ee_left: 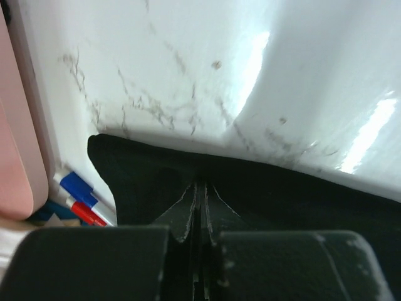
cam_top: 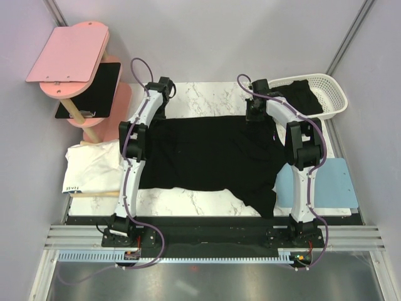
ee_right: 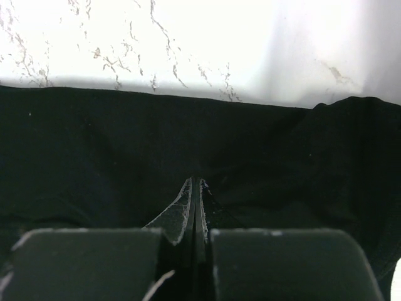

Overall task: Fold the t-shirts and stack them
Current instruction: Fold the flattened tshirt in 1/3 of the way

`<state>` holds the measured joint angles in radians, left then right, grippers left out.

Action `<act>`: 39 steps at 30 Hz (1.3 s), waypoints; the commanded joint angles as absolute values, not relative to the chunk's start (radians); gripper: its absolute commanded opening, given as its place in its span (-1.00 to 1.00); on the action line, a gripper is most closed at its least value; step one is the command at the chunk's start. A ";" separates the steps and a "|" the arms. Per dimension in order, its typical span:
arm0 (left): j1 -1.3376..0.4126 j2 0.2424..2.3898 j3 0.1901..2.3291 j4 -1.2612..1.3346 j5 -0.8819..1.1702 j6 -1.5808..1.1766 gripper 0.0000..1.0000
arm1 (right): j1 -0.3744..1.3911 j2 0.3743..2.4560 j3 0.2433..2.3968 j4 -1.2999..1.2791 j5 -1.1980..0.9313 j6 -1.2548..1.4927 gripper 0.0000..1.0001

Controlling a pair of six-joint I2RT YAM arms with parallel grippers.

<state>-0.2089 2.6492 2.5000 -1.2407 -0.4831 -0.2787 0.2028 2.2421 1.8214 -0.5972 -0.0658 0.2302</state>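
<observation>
A black t-shirt (cam_top: 213,157) lies spread flat on the marble table (cam_top: 207,94), one sleeve hanging toward the near edge. My left gripper (cam_top: 158,115) is at the shirt's far left corner, jaws shut on the fabric; the left wrist view shows it (ee_left: 202,186) pinching the black t-shirt (ee_left: 144,175) just inside its far hem. My right gripper (cam_top: 255,116) is at the far right edge; the right wrist view shows it (ee_right: 195,182) closed on the black t-shirt (ee_right: 94,144) too. A folded white t-shirt (cam_top: 94,166) lies at the table's left.
A white basket (cam_top: 332,88) holding dark clothes stands at the back right. A blue board (cam_top: 326,182) lies at the right. A pink stand (cam_top: 69,56) with a black clipboard (cam_top: 91,91) is at the back left. Blue and red markers (ee_left: 81,200) lie beside the shirt corner.
</observation>
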 commanded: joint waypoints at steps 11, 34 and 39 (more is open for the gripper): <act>-0.247 2.571 2.495 -1.025 -0.377 -0.222 -0.96 | 0.201 2.355 1.946 -0.672 0.063 0.219 -1.00; -0.295 1.902 1.740 -0.885 -0.305 -0.314 0.29 | 0.181 2.024 1.734 -0.430 0.002 0.236 -1.00; -0.313 1.835 1.553 -0.856 -0.304 -0.365 -0.39 | 0.189 1.809 1.506 -0.439 -0.060 0.253 -1.00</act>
<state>-0.2947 1.9461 1.6478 -0.8944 -0.3088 -0.2955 0.1806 1.9903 1.6306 -0.5140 0.0021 0.2314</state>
